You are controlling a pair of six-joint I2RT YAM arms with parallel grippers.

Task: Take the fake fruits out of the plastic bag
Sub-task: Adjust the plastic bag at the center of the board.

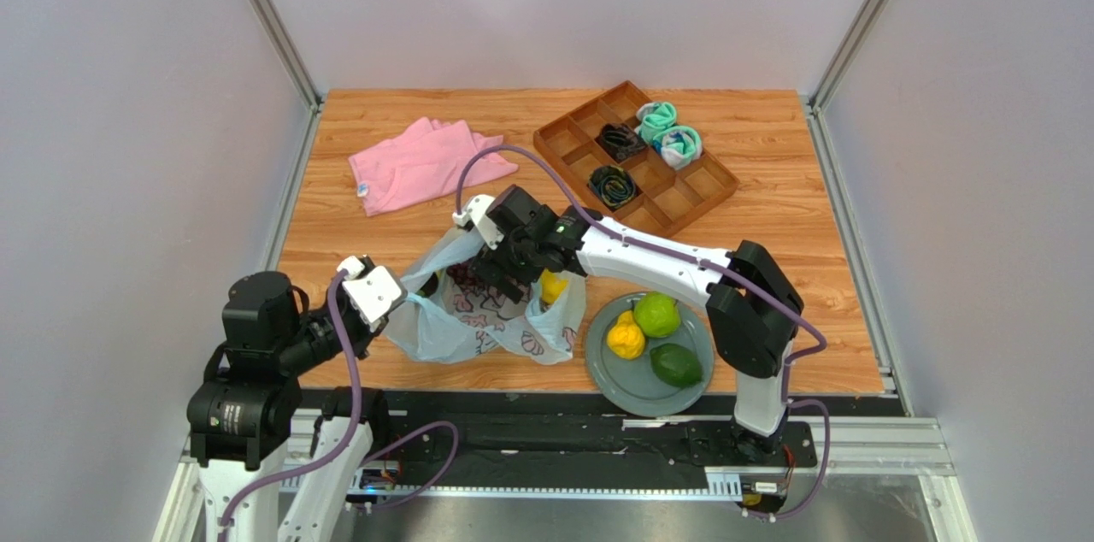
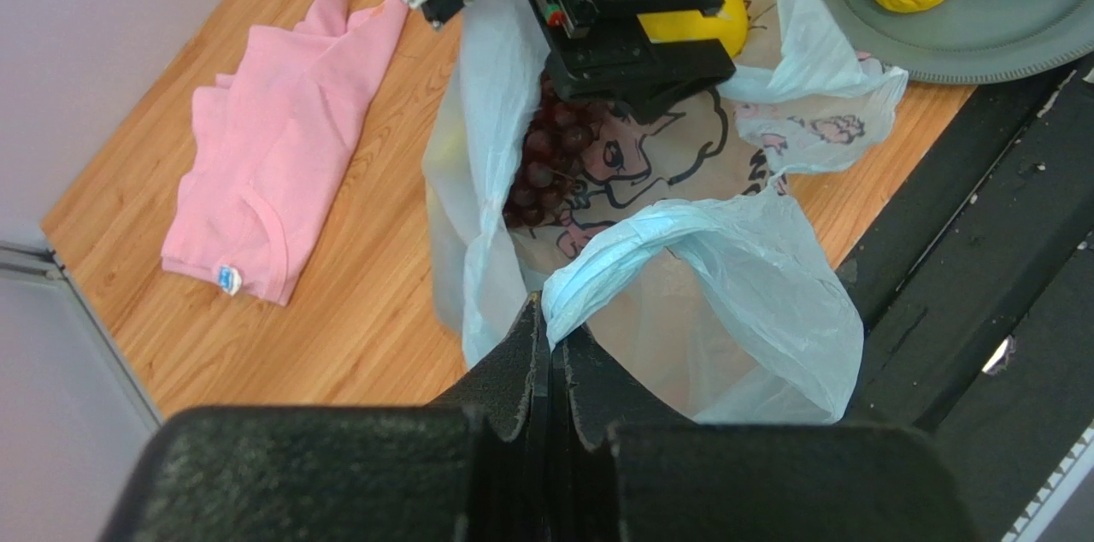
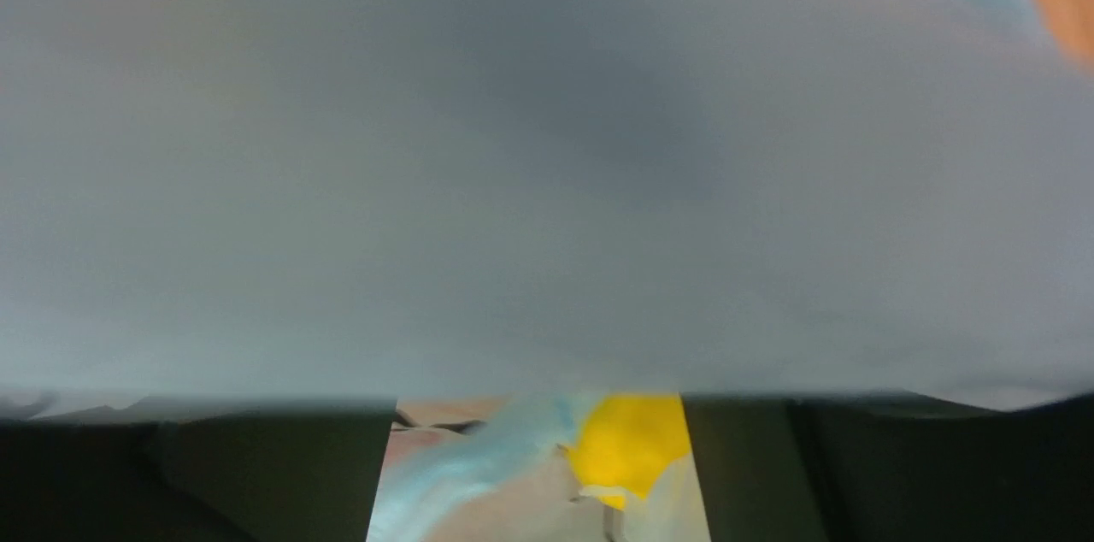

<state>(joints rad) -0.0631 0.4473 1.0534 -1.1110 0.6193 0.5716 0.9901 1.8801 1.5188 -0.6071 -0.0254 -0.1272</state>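
Our left tool point(image 2: 552, 334) is pinched tight on one loop handle of the pale-blue plastic bag point(image 2: 771, 311), at the bag's near-left side. Our right tool point(image 1: 505, 270) reaches down into the bag's mouth. Its wrist view is mostly blurred film (the plastic lies right over the lens), but the two fingers point(image 3: 193, 478) stand wide apart. A yellow fruit point(image 3: 629, 446) shows in the gap, closer to one finger, and we see no grip on it. From the left wrist we see the yellow fruit just beside that tool's black body, and a dark grape bunch point(image 2: 539, 164) lying inside the bag behind its cartoon print.

The bag rests on the wooden bench point(image 1: 771, 145) near the front edge. Just right of it sits a grey plate point(image 1: 604, 378) carrying a yellow lemon point(image 1: 625, 337), a lime-green apple point(image 1: 656, 314) and a dark green avocado point(image 1: 676, 365). Farther back lie a pink cloth point(image 1: 417, 164) on the left and a divided wooden tray point(image 1: 687, 189) on the right, with rolled socks point(image 1: 668, 132) in some compartments.
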